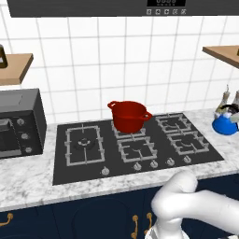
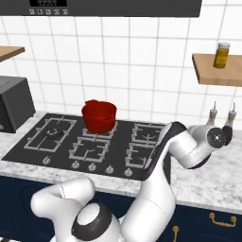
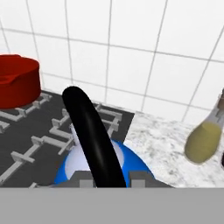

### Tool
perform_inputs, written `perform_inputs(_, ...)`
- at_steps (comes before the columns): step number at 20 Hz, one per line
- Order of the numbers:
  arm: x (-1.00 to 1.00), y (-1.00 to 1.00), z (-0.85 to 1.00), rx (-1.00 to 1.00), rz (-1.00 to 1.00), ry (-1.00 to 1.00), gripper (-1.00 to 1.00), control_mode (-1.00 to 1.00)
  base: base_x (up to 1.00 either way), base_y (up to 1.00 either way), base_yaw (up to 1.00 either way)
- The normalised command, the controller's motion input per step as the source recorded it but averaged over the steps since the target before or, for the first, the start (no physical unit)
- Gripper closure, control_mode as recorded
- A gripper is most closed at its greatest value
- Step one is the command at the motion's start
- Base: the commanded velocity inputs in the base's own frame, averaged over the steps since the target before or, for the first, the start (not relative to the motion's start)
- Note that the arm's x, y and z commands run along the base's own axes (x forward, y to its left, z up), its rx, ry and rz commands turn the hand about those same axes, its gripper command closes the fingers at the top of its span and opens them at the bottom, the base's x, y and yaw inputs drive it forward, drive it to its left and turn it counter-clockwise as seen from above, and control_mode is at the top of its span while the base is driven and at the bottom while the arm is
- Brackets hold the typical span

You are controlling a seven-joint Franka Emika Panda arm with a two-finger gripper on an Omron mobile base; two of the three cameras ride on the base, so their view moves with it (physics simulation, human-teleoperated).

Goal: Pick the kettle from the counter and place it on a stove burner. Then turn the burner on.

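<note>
**At the kettle handle, with placing and lighting left to do**

Left base view: shows the kettle [image 1: 225,122] upright on the counter [image 1: 140,183], past the stove [image 1: 84,168] on its right side and clear of every burner. Shows a pot [image 1: 129,115] on the rear middle burner, with the other burners free. Gives no clear read of the spout, which is too small here. Judged from this, no step is finished: lifting, setting down on a burner and turning a knob [image 1: 153,164] all remain.

Right base view: shows the arm [image 2: 189,149] stretched out over the counter right of the stove, ending just in front of two bottles [image 2: 213,116].

Hand view: looks down past the gripper [image 3: 112,180] with the fingertips [image 3: 87,180] flanking the black handle [image 3: 92,131], one close on each side. Cannot tell whether they press on it or only bracket it. Has the blue body just beyond and below the tips, and the handle's arch rising between them. Runs the handle's long axis away from the fingers and leans it left, toward the stove grates and the pot, which lie well off to the fingers' left. Places a yellowish bottle [image 3: 202,142] off to the fingers' right, on the counter. Suggests the kettle is standing upright and not tipped.
</note>
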Motion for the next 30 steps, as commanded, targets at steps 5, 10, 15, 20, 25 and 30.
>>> perform_inputs(5,0.09,0.63,0.0,-0.03,0.0,0.0,1.0,-1.0,0.0,0.0,0.0)
perform_inputs(10,0.12,0.58,0.08,-0.02,0.0,0.0,1.0,-1.0,0.0,0.0,0.0)
perform_inputs(15,-0.01,0.23,0.03,0.01,0.04,0.0,1.0,-1.0,0.0,0.0,0.0)
perform_inputs(20,-0.01,0.01,0.0,0.11,0.05,0.0,1.0,-1.0,0.0,0.0,0.0)
perform_inputs(25,0.11,0.0,0.0,0.18,0.0,0.0,1.0,-1.0,0.0,0.0,0.0)
perform_inputs(30,0.23,0.09,-0.11,0.01,0.0,0.0,1.0,-1.0,0.0,0.0,0.0)
